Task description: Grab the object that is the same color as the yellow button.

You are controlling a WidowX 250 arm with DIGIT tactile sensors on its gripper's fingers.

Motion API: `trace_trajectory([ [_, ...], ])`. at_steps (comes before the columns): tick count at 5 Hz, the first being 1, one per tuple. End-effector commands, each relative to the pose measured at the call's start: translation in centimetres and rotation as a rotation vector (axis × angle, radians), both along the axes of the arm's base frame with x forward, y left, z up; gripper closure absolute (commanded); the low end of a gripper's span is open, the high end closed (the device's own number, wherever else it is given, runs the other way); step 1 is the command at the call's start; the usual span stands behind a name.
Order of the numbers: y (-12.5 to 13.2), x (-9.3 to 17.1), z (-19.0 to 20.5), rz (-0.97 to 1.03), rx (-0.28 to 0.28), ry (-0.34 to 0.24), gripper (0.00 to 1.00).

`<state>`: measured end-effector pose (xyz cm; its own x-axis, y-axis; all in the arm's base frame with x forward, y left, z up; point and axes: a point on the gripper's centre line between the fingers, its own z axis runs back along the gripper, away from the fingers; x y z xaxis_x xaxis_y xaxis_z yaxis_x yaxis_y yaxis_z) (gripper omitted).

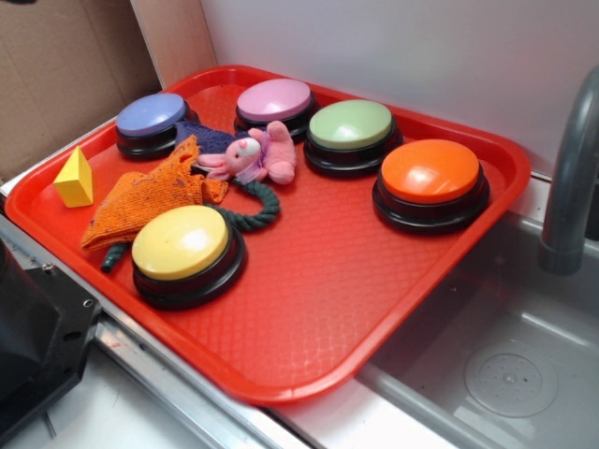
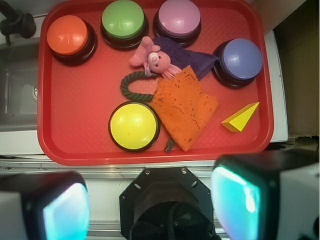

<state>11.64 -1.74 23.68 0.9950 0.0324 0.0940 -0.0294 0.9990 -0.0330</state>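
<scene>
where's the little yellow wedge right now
The yellow wedge sits at the red tray's left edge in the exterior view, beside the orange cloth.

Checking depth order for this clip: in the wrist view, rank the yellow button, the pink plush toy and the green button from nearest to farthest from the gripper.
1. Yellow button: nearest, at the tray's near edge, just beyond the gripper.
2. Pink plush toy: mid-tray, past the yellow button.
3. Green button: farthest, in the far row by the tray's back rim.

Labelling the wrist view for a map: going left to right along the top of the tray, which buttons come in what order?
orange button → green button → pink button → blue button, which sits a little lower than the others.
</scene>
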Motion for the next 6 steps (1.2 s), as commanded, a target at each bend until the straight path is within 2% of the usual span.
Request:
trace_trajectory([
  [1,0.0,0.0,0.0,0.0,0.0,0.0,0.0],
  [2,2.1,0.6,-0.9,0.111,-0.05,-0.008,0.0],
  [4,7.6,1.1,-4.3,0.368,-0.011,-0.016,0.0],
  [5,10.6,0.9,-7.3,0.55,0.044,-0.004,0.0],
  [6,12.6,1.0,-10.0,0.68,0.044,-0.016,0.0],
])
